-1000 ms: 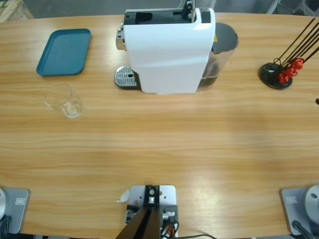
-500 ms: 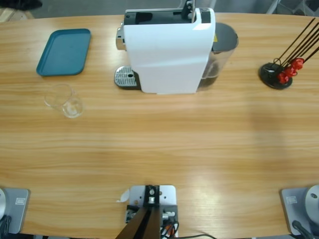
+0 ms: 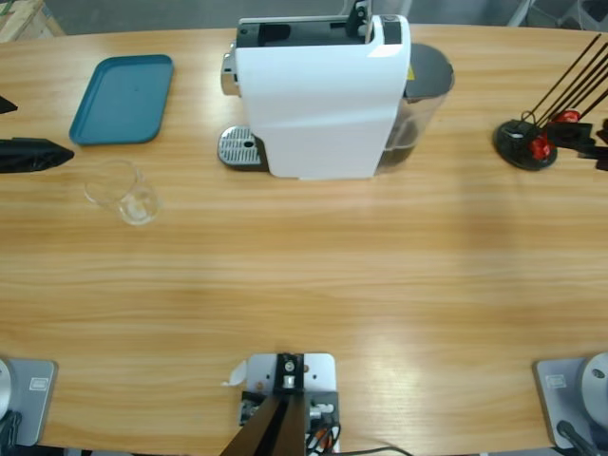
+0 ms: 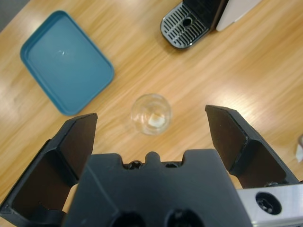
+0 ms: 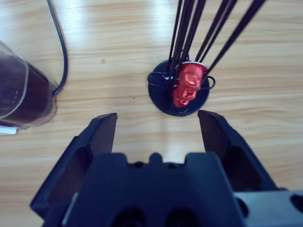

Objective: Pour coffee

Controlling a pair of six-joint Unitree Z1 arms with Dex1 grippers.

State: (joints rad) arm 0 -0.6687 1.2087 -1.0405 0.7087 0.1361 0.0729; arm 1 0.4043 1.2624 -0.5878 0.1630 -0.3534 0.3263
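Hands both spread — left hand (image 4: pixel 150 124) above glass (image 4: pixel 151 114), right hand (image 5: pixel 157 126) facing capsule stand (image 5: pixel 179 92).

Wooden table (image 3: pixel 304 275), smooth grain; clear glass (image 4: pixel 151 113); matt teal plastic tray (image 4: pixel 64 59); glossy red capsules (image 5: pixel 189 82).

You've got one small clear glass (image 3: pixel 122 191) on the wooden table (image 3: pixel 304 285), upright, standing alone. From above it sits just below the teal tray (image 3: pixel 123 99), not touching it, and well to the left of the coffee machine's drip grate (image 3: pixel 239 147). In the left wrist view the glass (image 4: pixel 151 114) looks see-through with only a pale patch at the bottom. No dark coffee visible in it.
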